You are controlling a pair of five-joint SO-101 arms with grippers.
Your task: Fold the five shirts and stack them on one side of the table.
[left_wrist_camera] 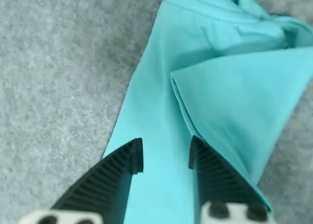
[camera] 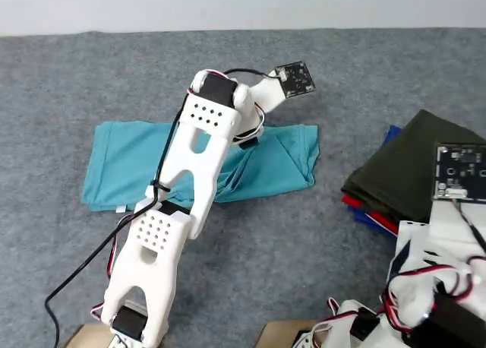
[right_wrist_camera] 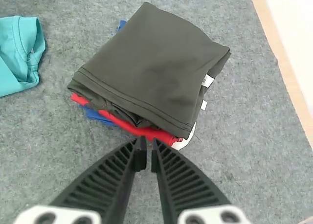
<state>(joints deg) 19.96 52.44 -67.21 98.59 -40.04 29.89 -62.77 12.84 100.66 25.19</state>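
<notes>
As left fingers point(left_wrist_camera: 122, 170) gape over the teal shirt point(left_wrist_camera: 220, 87), mat point(left_wrist_camera: 58, 62) borders it.

Two white arms are sitting at one table point(camera: 304, 242), the left arm point(camera: 190, 173) and the right arm point(camera: 425, 249), each carrying one gripper: the left gripper point(left_wrist_camera: 166, 158) and the right gripper point(right_wrist_camera: 145, 153). Four shirts are showing plainly. One teal shirt point(camera: 125, 162) is lying alone, and three are lying in one stack: a dark olive shirt point(right_wrist_camera: 156, 67), a red shirt point(right_wrist_camera: 122, 122) and a blue shirt point(right_wrist_camera: 95, 114). One white edge point(right_wrist_camera: 188, 138) is peeking out beneath them; whether it is a fifth shirt cannot be told.
</notes>
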